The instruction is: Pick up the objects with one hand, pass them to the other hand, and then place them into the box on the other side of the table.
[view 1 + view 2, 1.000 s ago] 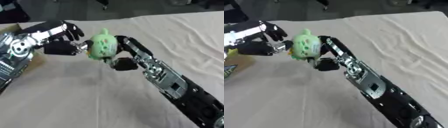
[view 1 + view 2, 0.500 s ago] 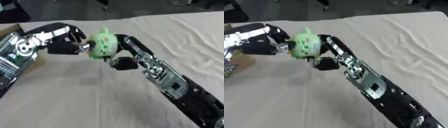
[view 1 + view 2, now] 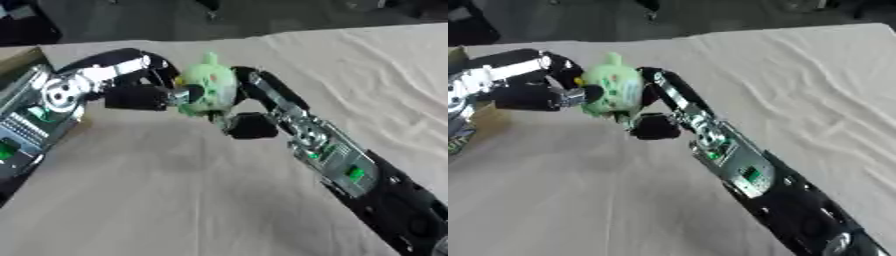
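Holding one green toy (image 3: 208, 90) in my right hand, as my left reaches for it, above the cloth-covered table (image 3: 175, 200). It is a small pale green plush-looking thing with a stub on top; a hint of yellow at its left edge, details too blurred to name.

Count: one toy, two hands, one box.

My right hand (image 3: 254, 107) comes up from the lower right; its fingers curl round the right and back side of the toy, and the thumb sits just below it, black and rounded. So the right hand is grasping the toy.

My left hand (image 3: 140, 85) comes in from the left. Its fingers arch over the top and its thumb is at the toy's left face, but it does not pinch the toy yet. Toy sits between the fingertips of both hands, clear of the cloth.

One box (image 3: 22, 57) at the left edge, brown cardboard, behind and beside my left forearm, well apart from the toy. Only a corner shows; I cannot see inside it.

Writing and labels: none I can read. Green lit spots show on both forearms, one cluster on the right forearm (image 3: 337, 160) and some on the left forearm (image 3: 26, 125), too blurred for any text.

Cloth is off-white and wrinkled to the right of the right fingers.
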### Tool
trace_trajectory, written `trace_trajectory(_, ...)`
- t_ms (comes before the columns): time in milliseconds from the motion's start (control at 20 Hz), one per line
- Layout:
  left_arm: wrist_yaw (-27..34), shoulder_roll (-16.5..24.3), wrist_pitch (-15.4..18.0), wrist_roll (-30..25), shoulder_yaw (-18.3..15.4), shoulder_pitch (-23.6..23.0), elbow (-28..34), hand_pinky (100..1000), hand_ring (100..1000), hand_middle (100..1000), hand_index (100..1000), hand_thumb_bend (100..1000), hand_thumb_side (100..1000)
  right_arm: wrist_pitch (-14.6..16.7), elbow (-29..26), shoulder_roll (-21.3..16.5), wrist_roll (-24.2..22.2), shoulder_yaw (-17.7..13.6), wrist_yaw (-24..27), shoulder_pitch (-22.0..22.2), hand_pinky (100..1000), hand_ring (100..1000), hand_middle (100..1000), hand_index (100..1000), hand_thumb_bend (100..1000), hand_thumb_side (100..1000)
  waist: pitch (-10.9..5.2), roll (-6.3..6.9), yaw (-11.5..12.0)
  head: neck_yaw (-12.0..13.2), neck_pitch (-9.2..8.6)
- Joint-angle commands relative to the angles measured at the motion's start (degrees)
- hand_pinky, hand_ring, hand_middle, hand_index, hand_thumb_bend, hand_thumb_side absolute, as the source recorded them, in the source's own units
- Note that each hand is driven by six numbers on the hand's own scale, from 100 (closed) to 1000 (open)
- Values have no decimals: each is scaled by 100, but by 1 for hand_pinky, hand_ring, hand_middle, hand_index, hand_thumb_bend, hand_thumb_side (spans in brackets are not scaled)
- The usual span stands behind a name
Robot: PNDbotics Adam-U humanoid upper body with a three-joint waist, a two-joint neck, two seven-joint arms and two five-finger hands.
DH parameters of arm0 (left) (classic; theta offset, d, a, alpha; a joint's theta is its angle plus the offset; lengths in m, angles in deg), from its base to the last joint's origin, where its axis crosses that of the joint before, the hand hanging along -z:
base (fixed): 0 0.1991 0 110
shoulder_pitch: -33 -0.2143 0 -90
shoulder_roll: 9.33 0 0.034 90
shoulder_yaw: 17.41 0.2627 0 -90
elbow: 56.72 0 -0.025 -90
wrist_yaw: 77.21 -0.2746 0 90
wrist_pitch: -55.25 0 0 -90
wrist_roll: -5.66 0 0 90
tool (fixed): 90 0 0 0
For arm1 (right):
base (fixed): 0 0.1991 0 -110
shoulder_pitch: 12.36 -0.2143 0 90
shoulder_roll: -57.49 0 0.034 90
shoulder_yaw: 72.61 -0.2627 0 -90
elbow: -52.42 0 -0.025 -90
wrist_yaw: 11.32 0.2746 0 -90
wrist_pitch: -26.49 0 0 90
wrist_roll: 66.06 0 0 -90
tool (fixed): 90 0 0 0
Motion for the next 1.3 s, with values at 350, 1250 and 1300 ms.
trace_trajectory(350, -73, -147, -1, -28, 42, 174, -227, 681, 774, 692, 824, 432, 806, 21, -168, 19, -12, 3, -27, -106, 650, 521, 466, 541, 100, 100, -92, -4, -12, 27, 6)
trace_trajectory(1250, 122, -475, -5, 528, 36, 211, -661, 607, 663, 536, 723, 138, 607, -20, -227, 30, -22, 40, -5, -101, 641, 519, 464, 534, 100, 100, -82, -11, -20, 45, 16)
trace_trajectory(1300, 188, -478, -12, 592, 32, 208, -651, 599, 651, 521, 710, 108, 568, -27, -224, 26, -19, 41, -7, -99, 641, 519, 464, 534, 100, 100, -83, -10, -19, 44, 19)
